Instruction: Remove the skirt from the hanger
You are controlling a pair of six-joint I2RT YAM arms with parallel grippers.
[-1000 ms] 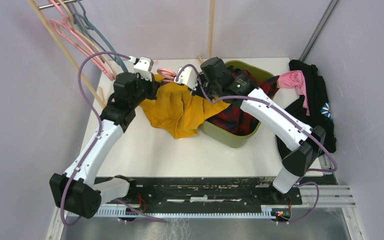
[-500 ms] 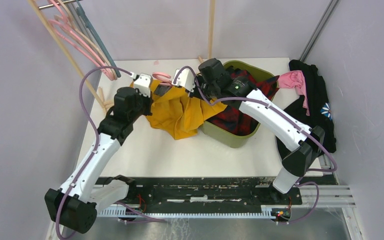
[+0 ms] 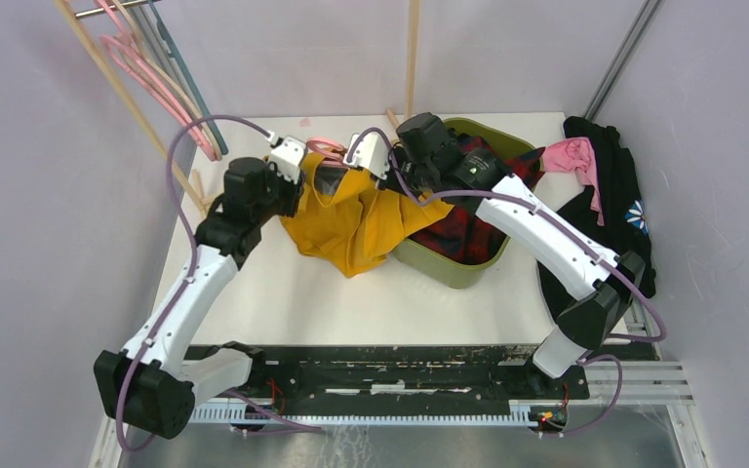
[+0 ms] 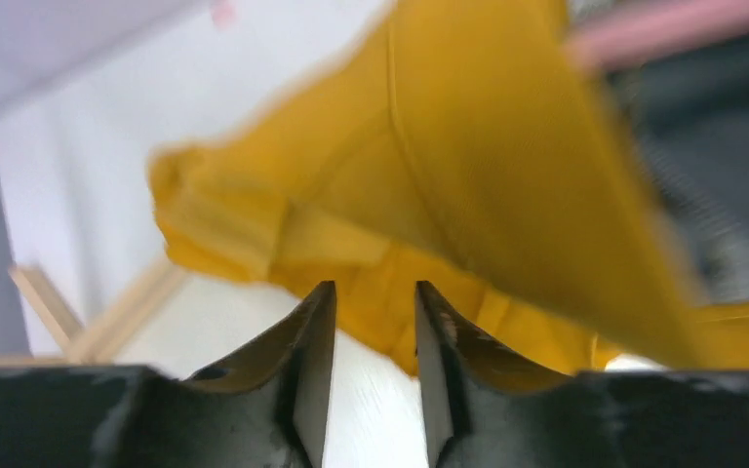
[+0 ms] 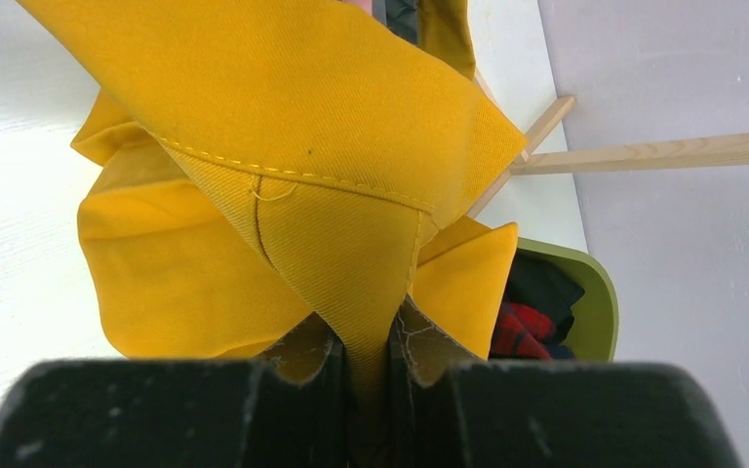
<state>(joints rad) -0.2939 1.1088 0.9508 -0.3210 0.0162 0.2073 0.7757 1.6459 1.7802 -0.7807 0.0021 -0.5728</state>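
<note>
Right gripper (image 5: 366,339) tips under yellow skirt (image 5: 283,117) folds

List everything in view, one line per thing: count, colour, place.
skirt: one, yellow, bunched at the table's far middle, lapping the bin's edge
hanger: one, pink, at the skirt's top, mostly hidden
bin: one, olive green, right of the skirt
plaid clothing: count unclear, red and dark, inside the bin
black garment: one, at the table's right edge
pink garment: one, lying on the black garment
spare hangers: several, pink and grey-blue, on the far-left rail
wooden poles: two seen, pale, far side
table: one, white
left gripper: black, open, at the skirt
right gripper: black, pinching the skirt
</note>
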